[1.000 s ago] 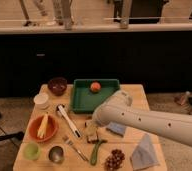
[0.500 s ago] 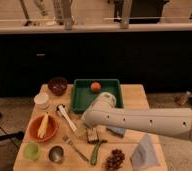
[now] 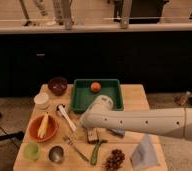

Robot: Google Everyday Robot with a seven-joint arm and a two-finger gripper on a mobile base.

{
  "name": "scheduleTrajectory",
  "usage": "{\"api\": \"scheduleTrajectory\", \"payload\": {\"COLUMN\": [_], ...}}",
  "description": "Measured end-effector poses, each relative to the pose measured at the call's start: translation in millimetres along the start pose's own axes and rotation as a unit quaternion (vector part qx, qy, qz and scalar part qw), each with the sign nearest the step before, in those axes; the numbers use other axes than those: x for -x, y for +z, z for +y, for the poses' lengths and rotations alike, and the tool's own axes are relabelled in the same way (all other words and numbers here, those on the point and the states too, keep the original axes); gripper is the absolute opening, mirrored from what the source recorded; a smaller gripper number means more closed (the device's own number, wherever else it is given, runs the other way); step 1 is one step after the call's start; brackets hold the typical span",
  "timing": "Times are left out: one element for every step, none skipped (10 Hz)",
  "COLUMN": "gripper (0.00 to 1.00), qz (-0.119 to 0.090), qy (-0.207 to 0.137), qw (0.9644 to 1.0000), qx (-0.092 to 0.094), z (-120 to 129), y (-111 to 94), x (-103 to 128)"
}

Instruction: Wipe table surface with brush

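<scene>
The table surface point(image 3: 134, 97) is a light tan wooden top that carries everything here. The brush point(image 3: 66, 118) lies on its left-middle part, with its white handle running diagonally and its small round head point(image 3: 60, 107) at the far end. My white arm reaches in from the right over the table's middle. My gripper point(image 3: 82, 122) is at the arm's left end, low over the table, just right of the near end of the brush handle. I cannot tell whether it touches the brush.
A green tray point(image 3: 111, 100) with an orange fruit point(image 3: 95, 86) sits at the back. A dark bowl point(image 3: 57, 85), white cup point(image 3: 41, 100), orange bowl point(image 3: 43, 128), green cup point(image 3: 32, 150), metal cup point(image 3: 56, 153) and fork point(image 3: 75, 147) stand left. A brown block point(image 3: 92, 135), green-handled tool point(image 3: 95, 151), grapes point(image 3: 114, 160) and cloth point(image 3: 144, 151) lie in front.
My arm has moved a little left across the table, and the gripper has come down a little beside the brush handle. The objects have not moved.
</scene>
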Motion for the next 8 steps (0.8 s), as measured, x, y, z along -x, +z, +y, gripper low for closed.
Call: {"api": "scheduleTrajectory", "payload": {"gripper": [0.6, 0.55, 0.54, 0.54, 0.54, 0.54, 0.54, 0.54], "qz": [0.002, 0.004, 0.007, 0.008, 0.01, 0.013, 0.014, 0.017], "qy": [-0.002, -0.005, -0.007, -0.009, -0.011, -0.013, -0.015, -0.017], "qw": [1.0, 0.9999, 0.9999, 0.9998, 0.9997, 0.9996, 0.9995, 0.9992], "qx": [0.003, 0.008, 0.012, 0.014, 0.017, 0.022, 0.026, 0.031], "z": [2.0, 4.9, 7.1, 6.9, 6.2, 6.6, 7.1, 7.2], "y": [5.2, 11.0, 17.2, 20.6, 25.7, 31.9, 36.8, 43.4], "x": [0.7, 2.2, 4.3, 5.2, 5.5, 6.1, 6.9, 7.3]}}
